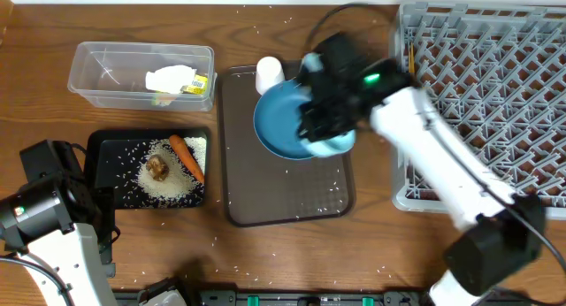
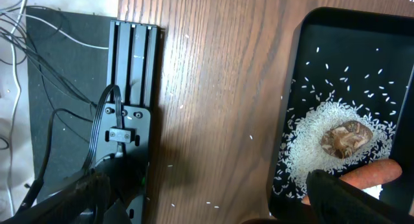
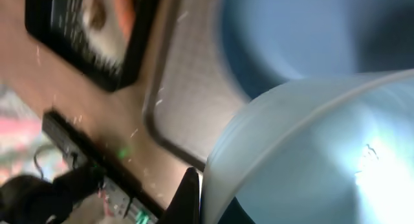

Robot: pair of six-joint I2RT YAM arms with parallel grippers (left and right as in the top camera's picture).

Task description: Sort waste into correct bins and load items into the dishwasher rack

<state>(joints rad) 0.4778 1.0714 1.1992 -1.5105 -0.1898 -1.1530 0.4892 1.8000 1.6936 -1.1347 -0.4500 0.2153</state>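
Note:
My right gripper [image 1: 325, 120] is shut on the rim of the light-blue cup [image 1: 339, 145] [image 3: 310, 153] and holds it tilted over the blue plate [image 1: 279, 120] [image 3: 291, 30]. The white cup [image 1: 270, 72] stands behind the plate. The black tray [image 1: 104, 164] [image 2: 304, 68] holds rice [image 1: 172, 187] [image 2: 310, 133], the brown lump [image 1: 159, 167] [image 2: 346, 138] and the carrot [image 1: 187, 157] [image 2: 378, 174]. The clear container [image 1: 115, 63] holds the wrapper [image 1: 177, 80]. My left gripper [image 2: 213, 208] is open and empty, left of the black tray. The grey rack [image 1: 495, 94] stands at the right with chopsticks [image 1: 409, 57] at its left edge. The light-blue cup is in view.
The plate and white cup sit on the dark brown serving tray [image 1: 265, 195] [image 3: 187, 88]. Loose rice grains are scattered on the wooden table [image 1: 292, 253]. A black rail with cables [image 2: 126, 88] lies at the table's front edge.

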